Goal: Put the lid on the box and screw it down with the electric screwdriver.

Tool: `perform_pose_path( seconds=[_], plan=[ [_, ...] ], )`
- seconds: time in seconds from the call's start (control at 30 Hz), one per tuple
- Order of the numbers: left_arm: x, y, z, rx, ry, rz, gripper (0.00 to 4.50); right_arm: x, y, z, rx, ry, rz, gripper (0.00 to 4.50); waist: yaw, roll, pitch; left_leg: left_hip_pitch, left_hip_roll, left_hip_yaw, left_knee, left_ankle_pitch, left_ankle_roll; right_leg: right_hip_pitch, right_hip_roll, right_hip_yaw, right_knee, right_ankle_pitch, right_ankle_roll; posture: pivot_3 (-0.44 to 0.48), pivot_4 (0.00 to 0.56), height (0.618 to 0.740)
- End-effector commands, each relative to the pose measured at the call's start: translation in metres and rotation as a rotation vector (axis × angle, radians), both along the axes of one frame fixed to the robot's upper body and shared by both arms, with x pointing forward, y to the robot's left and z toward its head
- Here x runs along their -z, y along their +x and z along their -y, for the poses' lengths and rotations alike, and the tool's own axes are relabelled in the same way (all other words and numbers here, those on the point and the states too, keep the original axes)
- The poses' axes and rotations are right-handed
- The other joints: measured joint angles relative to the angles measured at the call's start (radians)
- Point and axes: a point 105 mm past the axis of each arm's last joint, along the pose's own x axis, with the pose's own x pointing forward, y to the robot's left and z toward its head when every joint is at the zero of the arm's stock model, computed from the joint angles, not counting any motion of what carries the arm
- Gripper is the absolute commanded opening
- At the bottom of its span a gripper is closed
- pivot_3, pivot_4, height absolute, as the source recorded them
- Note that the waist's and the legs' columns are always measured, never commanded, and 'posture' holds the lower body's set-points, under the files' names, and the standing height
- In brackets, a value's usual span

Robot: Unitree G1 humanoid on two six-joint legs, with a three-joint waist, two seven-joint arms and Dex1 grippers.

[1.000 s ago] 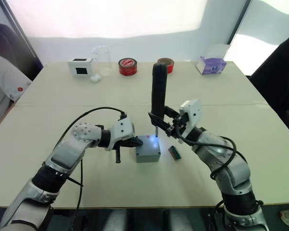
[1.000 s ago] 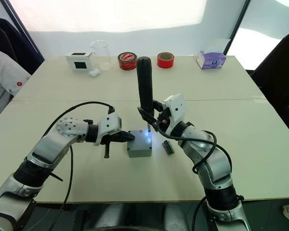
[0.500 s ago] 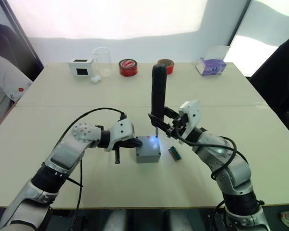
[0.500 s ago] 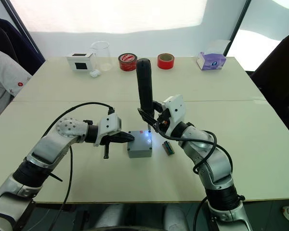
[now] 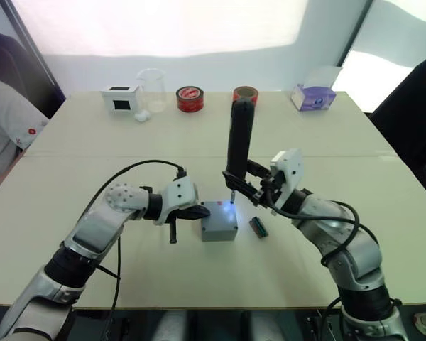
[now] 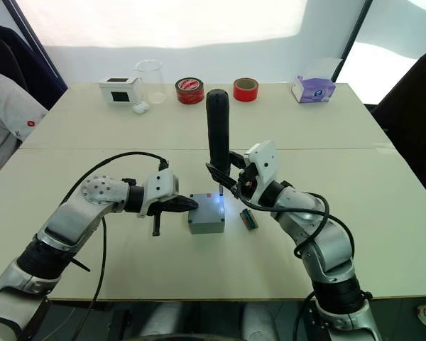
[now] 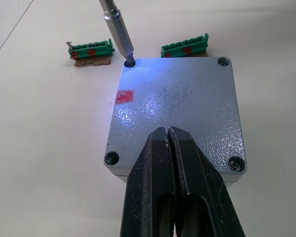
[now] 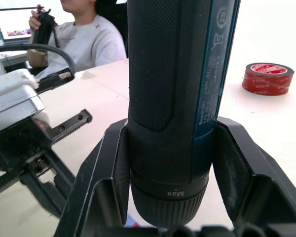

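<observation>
Left wrist view: left fingers (image 7: 171, 163) together on lid (image 7: 180, 106); right wrist view: right fingers (image 8: 237, 168) clamp electric screwdriver (image 8: 175, 94).

Left gripper (image 7: 169, 136) fingers pressed together over lid (image 7: 177, 106); screwdriver bit (image 7: 117, 30) in corner hole.

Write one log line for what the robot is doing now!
lid: on box | screwdriver: in right claw, bit in corner hole | left claw: shut, on lid

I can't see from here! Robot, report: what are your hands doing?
Right gripper clamps the electric screwdriver, bit in a lid corner. Left gripper shut, pressing the lid. Nothing in the way.
</observation>
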Motion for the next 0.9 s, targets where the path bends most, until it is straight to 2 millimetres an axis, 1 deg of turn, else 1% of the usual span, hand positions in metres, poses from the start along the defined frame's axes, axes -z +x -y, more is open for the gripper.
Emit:
perform_pose_path(
  seconds=[0.03,0.1,0.17,0.2,0.27,0.3,0.33,0.37,0.4,0.43,0.47,0.53,0.57,0.63,0.7,0.77,0.87,0.9],
  plan=[
    [0.020,-0.003,-0.006,-0.023,0.037,-0.067,0.00,-0.039,-0.006,0.010,-0.095,-0.004,-0.011,1.77,0.006,0.004,0.006,-0.001,0.000,0.000,0.000,0.000,0.000,-0.001,0.000,0.000,0.000,0.000,0.000,0.000,0.150,0.740],
    [0.011,-0.003,-0.004,-0.023,-0.008,-0.057,0.00,-0.084,-0.012,0.012,-0.177,0.081,0.004,1.77,0.011,0.010,0.017,-0.005,0.000,0.001,0.002,0.000,0.000,-0.005,0.000,0.000,0.001,0.000,0.000,0.000,0.150,0.740],
    [0.002,-0.003,-0.002,-0.028,-0.063,-0.056,0.00,-0.112,-0.007,0.018,-0.184,0.163,-0.024,1.77,0.014,0.010,0.022,-0.019,0.000,0.001,0.006,0.002,-0.001,-0.015,0.000,0.000,0.005,0.001,0.000,0.000,0.150,0.740],
    [-0.004,-0.003,-0.001,-0.029,-0.094,-0.058,0.00,-0.124,-0.004,0.022,-0.182,0.195,-0.051,1.77,0.014,0.011,0.023,-0.022,0.000,0.000,0.007,0.002,-0.001,-0.019,0.000,0.000,0.007,0.001,0.000,0.000,0.150,0.740],
    [-0.017,-0.003,0.002,-0.035,-0.175,-0.066,0.00,-0.138,0.003,0.030,-0.168,0.215,-0.121,1.77,0.014,0.010,0.024,-0.026,0.000,-0.001,0.006,0.003,-0.003,-0.022,0.001,-0.002,0.008,0.003,0.003,0.000,0.150,0.740],
    [-0.028,0.000,0.004,-0.048,-0.244,-0.058,0.00,-0.145,0.006,0.036,-0.154,0.227,-0.149,1.77,0.015,0.010,0.024,-0.029,0.000,-0.001,0.006,0.003,-0.003,-0.024,0.001,-0.003,0.007,0.004,0.003,0.000,0.150,0.740],
    [-0.044,0.005,0.004,-0.078,-0.335,-0.014,0.00,-0.155,0.013,0.045,-0.130,0.269,-0.181,1.77,0.015,0.010,0.025,-0.031,0.000,-0.002,0.006,0.003,-0.003,-0.025,0.001,-0.004,0.007,0.004,0.003,0.000,0.150,0.740],
    [-0.056,0.008,0.003,-0.108,-0.400,0.023,0.00,-0.161,0.018,0.053,-0.103,0.296,-0.213,1.77,0.015,0.009,0.030,-0.033,0.000,-0.002,0.007,0.003,-0.004,-0.026,0.001,-0.005,0.006,0.004,0.004,0.000,0.150,0.740],
    [-0.064,0.010,0.000,-0.129,-0.440,0.046,0.00,-0.163,0.023,0.062,-0.068,0.305,-0.239,1.77,0.015,0.008,0.033,-0.036,0.000,-0.003,0.012,0.004,-0.005,-0.027,0.001,-0.005,0.006,0.004,0.004,0.000,0.150,0.740],
    [-0.067,0.010,-0.001,-0.133,-0.452,0.049,0.00,-0.160,0.026,0.070,-0.031,0.285,-0.265,1.77,0.014,0.006,0.035,-0.037,0.000,-0.003,0.013,0.004,-0.005,-0.026,0.001,-0.005,0.006,0.004,0.004,0.000,0.150,0.740],
    [-0.067,0.006,-0.002,-0.120,-0.451,0.024,0.00,-0.152,0.029,0.077,0.024,0.233,-0.291,1.77,0.014,0.008,0.038,-0.038,-0.001,-0.003,0.013,0.004,-0.005,-0.027,0.001,-0.006,0.006,0.004,0.004,0.000,0.150,0.740],
    [-0.069,-0.006,-0.006,-0.061,-0.464,-0.093,0.00,-0.120,0.036,0.100,0.157,0.093,-0.432,1.77,0.017,0.009,0.042,-0.039,-0.002,-0.002,0.015,0.004,-0.004,-0.027,-0.001,-0.006,0.006,0.004,0.004,0.000,0.150,0.740],
    [-0.070,-0.009,-0.007,-0.047,-0.467,-0.123,0.00,-0.109,0.036,0.109,0.194,0.056,-0.486,1.77,0.016,0.009,0.042,-0.041,-0.003,-0.002,0.015,0.004,-0.004,-0.028,-0.001,-0.007,0.006,0.004,0.004,0.000,0.150,0.740],
    [-0.071,-0.013,-0.010,-0.038,-0.438,-0.128,0.00,-0.086,0.037,0.129,0.290,0.000,-0.611,1.77,0.013,0.009,0.043,-0.041,-0.003,-0.001,0.016,0.004,-0.004,-0.028,-0.001,-0.007,0.005,0.004,0.004,0.000,0.150,0.740],
    [-0.070,-0.025,-0.010,0.011,-0.373,-0.128,0.00,-0.056,0.035,0.157,0.399,-0.028,-0.773,1.77,0.010,0.008,0.045,-0.042,-0.004,0.000,0.016,0.003,-0.003,-0.028,0.000,-0.008,0.005,0.004,0.004,0.000,0.150,0.740],
    [-0.073,-0.037,-0.009,0.069,-0.332,-0.134,0.00,-0.032,0.029,0.178,0.476,-0.050,-0.899,1.77,0.010,0.010,0.048,-0.042,-0.004,0.000,0.016,0.003,-0.003,-0.028,0.001,-0.008,0.005,0.004,0.004,0.000,0.150,0.740],
    [-0.071,-0.050,-0.007,0.128,-0.275,-0.145,0.00,-0.006,0.021,0.194,0.538,-0.109,-1.013,1.77,0.010,0.016,0.052,-0.042,-0.004,0.000,0.016,0.003,-0.003,-0.028,0.001,-0.008,0.005,0.004,0.004,0.000,0.150,0.740],
    [-0.069,-0.053,-0.007,0.141,-0.256,-0.156,0.00,-0.001,0.020,0.197,0.550,-0.120,-1.032,1.77,0.009,0.016,0.052,-0.042,-0.004,0.001,0.017,0.003,-0.002,-0.028,0.002,-0.007,0.006,0.004,0.004,0.000,0.150,0.740]
  ],
)
